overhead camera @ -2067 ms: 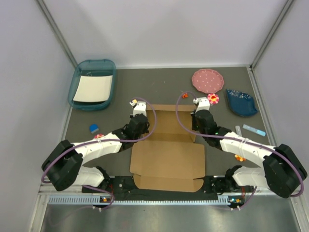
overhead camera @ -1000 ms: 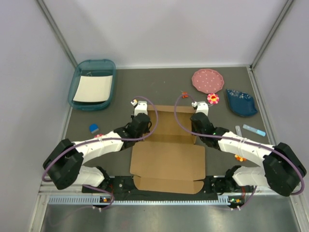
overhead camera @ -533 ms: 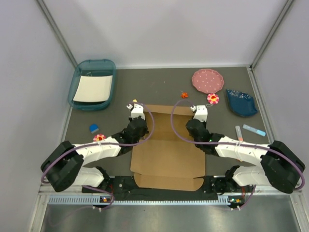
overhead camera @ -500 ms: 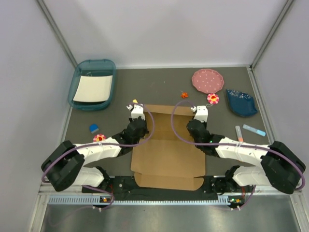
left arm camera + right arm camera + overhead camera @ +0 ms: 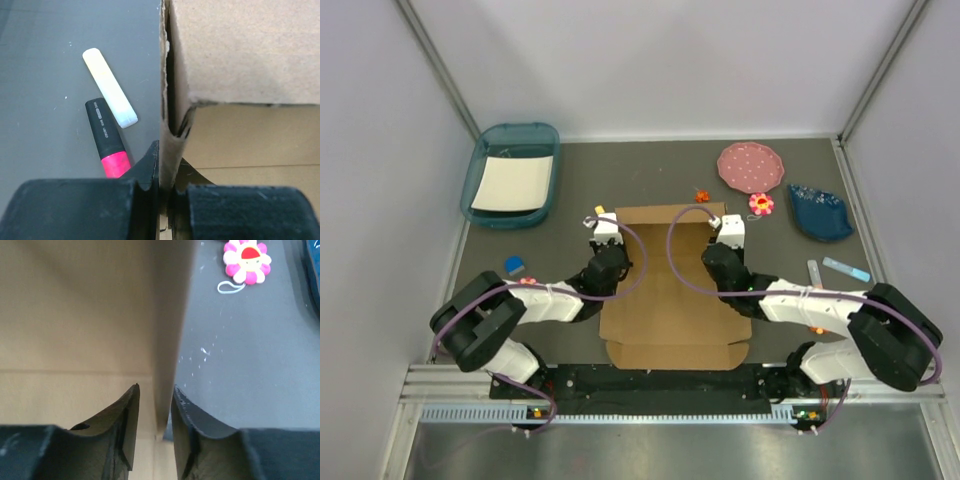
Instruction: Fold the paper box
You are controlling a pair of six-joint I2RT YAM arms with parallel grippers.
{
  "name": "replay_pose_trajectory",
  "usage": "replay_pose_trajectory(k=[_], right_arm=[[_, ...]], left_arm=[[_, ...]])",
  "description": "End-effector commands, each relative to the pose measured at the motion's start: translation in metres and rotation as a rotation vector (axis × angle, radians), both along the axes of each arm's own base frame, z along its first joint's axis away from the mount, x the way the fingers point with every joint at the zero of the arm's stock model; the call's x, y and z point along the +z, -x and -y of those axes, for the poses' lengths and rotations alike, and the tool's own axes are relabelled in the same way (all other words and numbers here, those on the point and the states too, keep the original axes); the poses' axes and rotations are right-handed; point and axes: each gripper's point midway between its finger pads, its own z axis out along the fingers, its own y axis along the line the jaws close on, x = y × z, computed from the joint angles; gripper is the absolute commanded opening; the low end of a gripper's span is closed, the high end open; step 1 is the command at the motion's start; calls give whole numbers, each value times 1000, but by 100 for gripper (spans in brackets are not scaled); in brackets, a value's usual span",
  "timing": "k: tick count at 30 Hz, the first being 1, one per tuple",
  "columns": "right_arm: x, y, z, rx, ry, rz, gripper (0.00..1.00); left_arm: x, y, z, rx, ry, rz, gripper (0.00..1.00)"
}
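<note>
Two robot arms are working on the paper box [image 5: 675,300] at the middle of the dark counter [image 5: 640,175], which is sitting nearer than the teal tray [image 5: 510,175] at far left and the pink plate [image 5: 752,167] at far right. The left end effector [image 5: 167,186] is pinching the box's raised left side wall, its fingers pressed together on the cardboard. A black-and-pink marker [image 5: 107,140] and a white stick [image 5: 109,89] are lying on the counter just to the left of that wall. The right end effector [image 5: 155,407] is straddling the right side wall with its fingers slightly spread. A gap is showing on the inner side, so it is not clamping.

The step in hand appears to be standing both side walls up along their creases. Doing it well probably means gripping low, close to the fold line, and turning each wall squarely about its crease rather than dragging the sheet. The right side would need a firm hold again before any further bending, so that the two walls are rising evenly.

The box is lying with its long axis running near to far, roughly square to the counter. Its tabbed flap appears to be lying flat and pointing toward the arm bases, and the opposite edge is facing the far wall.
</note>
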Motion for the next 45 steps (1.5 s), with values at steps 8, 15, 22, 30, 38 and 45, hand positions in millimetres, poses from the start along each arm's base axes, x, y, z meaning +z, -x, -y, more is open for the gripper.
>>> replay_pose_trajectory(k=[8,15,22,30,38,45], right_arm=[[1,21,7,38,-15,-66,55],[31,36,9,113,-99,-18,67],[80,56,20,180,-229,110,71],[127,46,33,94,-478,214,72],[158,12,30,125,-706,242,74],[170,-17,19,193,-807,268,74]], left_arm=[[19,-13,0,98,1,-50,0],[23,-17,-1,99,-51,-31,0],[21,-20,0,100,-56,-17,0],[37,-25,12,53,67,128,0],[41,-26,24,-18,59,233,0],[34,-28,39,-57,2,256,0]])
